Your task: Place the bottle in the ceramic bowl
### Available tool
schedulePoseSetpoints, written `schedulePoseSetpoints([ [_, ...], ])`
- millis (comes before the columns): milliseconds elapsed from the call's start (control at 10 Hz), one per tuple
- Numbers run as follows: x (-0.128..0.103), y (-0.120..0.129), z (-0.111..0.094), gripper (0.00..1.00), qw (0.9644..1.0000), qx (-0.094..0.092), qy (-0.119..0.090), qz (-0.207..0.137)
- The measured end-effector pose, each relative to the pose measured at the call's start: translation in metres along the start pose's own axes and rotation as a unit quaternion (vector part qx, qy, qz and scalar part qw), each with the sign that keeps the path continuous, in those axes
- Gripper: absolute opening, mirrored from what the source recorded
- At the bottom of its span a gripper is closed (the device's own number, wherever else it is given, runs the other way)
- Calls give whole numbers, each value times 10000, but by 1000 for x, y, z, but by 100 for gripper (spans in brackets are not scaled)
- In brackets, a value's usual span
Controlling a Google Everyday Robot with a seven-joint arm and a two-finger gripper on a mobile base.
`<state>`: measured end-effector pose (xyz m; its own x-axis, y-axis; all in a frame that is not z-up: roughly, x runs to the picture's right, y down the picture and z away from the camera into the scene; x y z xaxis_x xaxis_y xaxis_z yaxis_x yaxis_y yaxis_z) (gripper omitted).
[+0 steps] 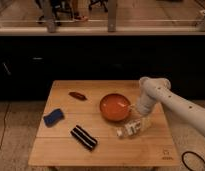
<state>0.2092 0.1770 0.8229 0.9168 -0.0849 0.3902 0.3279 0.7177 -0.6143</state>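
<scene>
My gripper [138, 119] hangs just right of the bowl [114, 108], directly above the bottle [129, 130], which lies on the table [61, 150]. I cannot tell whether I grip it.

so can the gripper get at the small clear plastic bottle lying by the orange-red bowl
Probably yes. The gripper hangs just above the small clear plastic bottle, which lies on its side on the wooden table near the rim of the round orange-red ceramic bowl. Nothing shows between gripper and bottle.
</scene>
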Motion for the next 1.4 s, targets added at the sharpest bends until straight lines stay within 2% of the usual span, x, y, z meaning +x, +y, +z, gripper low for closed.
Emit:
schedulePoseSetpoints([
  [300,4,15,-3,80,9994,148,269,183],
  [500,4,26,-10,80,9987,257,397,181],
  [600,-3,30,-21,80,9981,384,480,106],
  [800,-15,43,-34,80,9972,505,558,27],
  [1000,-33,74,-43,80,9962,583,639,13],
  [1400,-47,118,-47,80,9943,706,765,222],
])
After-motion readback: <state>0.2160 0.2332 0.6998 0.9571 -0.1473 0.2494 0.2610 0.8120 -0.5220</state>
